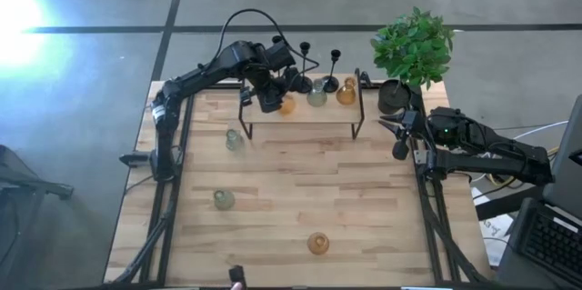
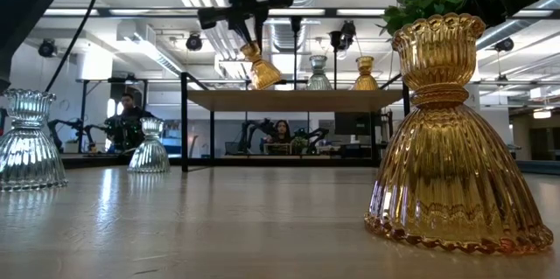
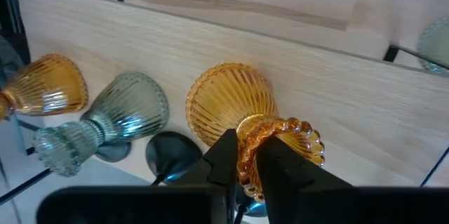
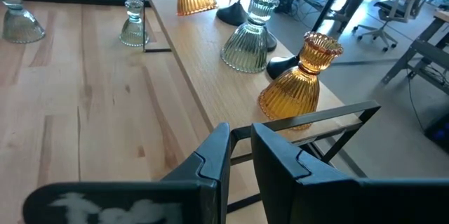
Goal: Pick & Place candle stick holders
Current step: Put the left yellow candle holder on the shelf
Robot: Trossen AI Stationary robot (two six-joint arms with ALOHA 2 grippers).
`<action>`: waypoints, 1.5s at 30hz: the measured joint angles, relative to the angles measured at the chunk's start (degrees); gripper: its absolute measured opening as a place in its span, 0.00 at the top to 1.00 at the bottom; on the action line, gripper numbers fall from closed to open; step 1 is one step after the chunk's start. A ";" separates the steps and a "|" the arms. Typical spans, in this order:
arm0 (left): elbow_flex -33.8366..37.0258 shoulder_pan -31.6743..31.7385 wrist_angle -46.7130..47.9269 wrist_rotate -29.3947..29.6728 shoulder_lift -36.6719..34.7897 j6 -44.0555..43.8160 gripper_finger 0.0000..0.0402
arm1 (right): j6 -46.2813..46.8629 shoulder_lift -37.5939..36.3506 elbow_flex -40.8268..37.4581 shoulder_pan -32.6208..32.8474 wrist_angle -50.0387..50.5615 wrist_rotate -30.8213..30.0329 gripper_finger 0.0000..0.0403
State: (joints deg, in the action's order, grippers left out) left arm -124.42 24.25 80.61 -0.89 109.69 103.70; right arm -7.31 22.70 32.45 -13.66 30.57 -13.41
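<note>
My left gripper (image 1: 273,93) is over the raised wooden shelf (image 1: 300,115) at the table's far side, shut on an amber glass holder (image 2: 261,67). A pale green holder (image 1: 316,97) and a second amber one (image 1: 346,92) stand on the shelf beside it on their wide bases. Slim black candlesticks (image 1: 333,79) stand along the shelf's far edge. Two pale glass holders (image 1: 235,139) (image 1: 224,199) and an amber one (image 1: 317,243) stand on the table. My right gripper (image 1: 398,145) waits at the table's right edge, with a narrow gap between its fingers and nothing in it. My left gripper pinches the beaded rim (image 3: 295,136) of the amber holder's narrow cup end between its two fingers. The fingers come steeply from above. The holder hangs tilted, its wide ribbed base (image 3: 228,101) low over the shelf top. Whether the base touches the shelf I cannot tell.
A leafy plant (image 1: 414,46) in a black pot (image 1: 394,97) stands at the far right corner, beside the shelf's black frame (image 1: 361,99). The table's wooden middle (image 1: 309,181) lies between the loose holders.
</note>
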 joint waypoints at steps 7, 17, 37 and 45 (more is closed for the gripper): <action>0.00 0.00 -0.82 -0.01 -0.02 0.02 0.84 | 0.00 0.00 0.00 -0.01 -0.02 0.02 0.87; 0.00 -0.02 -2.43 -0.06 -0.13 0.24 0.83 | 0.00 0.00 0.00 -0.01 -0.02 0.00 0.87; -1.96 -0.62 -9.43 4.45 -0.60 3.25 0.83 | 0.00 -0.02 0.00 -0.01 -0.02 0.00 0.87; -10.66 -5.05 -9.88 8.77 -2.78 -20.79 0.83 | 0.00 -0.02 0.00 -0.01 -0.02 0.00 0.87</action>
State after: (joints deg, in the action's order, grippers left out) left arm -135.09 19.20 70.73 7.88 106.90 82.91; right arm -7.31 22.68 32.45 -13.66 30.55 -13.41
